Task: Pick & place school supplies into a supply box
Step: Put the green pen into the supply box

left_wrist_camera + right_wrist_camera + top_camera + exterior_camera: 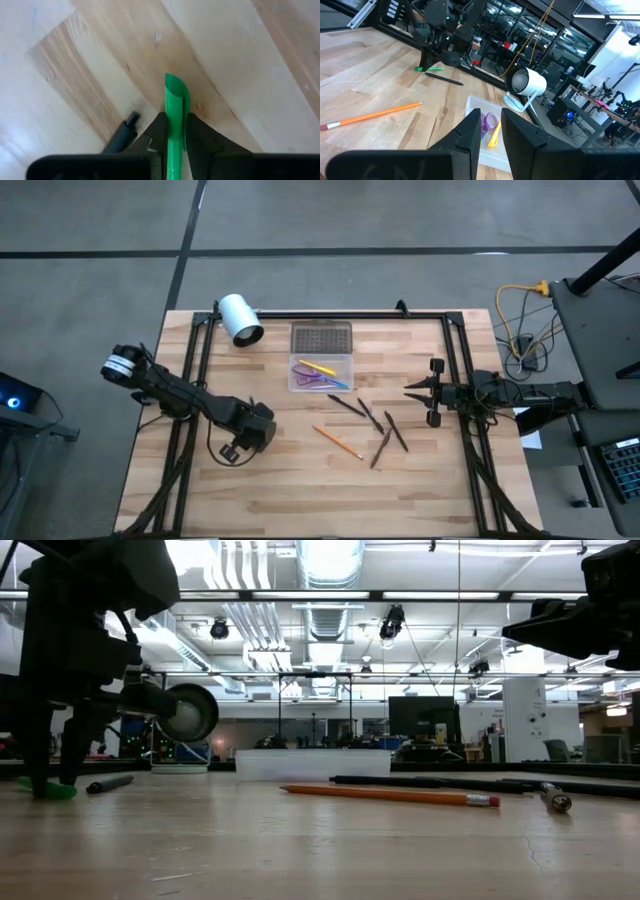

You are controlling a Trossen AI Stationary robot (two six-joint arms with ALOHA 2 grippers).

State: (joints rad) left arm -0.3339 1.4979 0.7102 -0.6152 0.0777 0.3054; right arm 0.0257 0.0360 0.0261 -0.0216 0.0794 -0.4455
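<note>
- The left tool (175, 145) is down at the bench (300, 490) on its near-left part, its two fingers drawn in against the sides of a green pen (176, 107). The pen runs straight out between them, so the grip sits along the barrel's flanks, which should keep it from rolling.
- From table height the green pen's tip (45, 788) appears to lie on the wood, so I judge it gripped but not lifted, though that view is dim.
- A dark pen (122, 135) lies just beside the green one, apart from the fingers; the narrow approach likely avoids it.
- The supply box (321, 372) sits open at mid-bench toward the far edge, already holding purple scissors (487, 121) and a yellow pen (495, 134), with its dotted lid (321, 338) laid behind it.
- The right tool (490, 137) hovers at the right side, fingers partly apart and empty, clear of the loose orange pencil (337, 442) and dark pens (370, 418).
- A white cylinder (240, 318) lies left of the lid.
</note>
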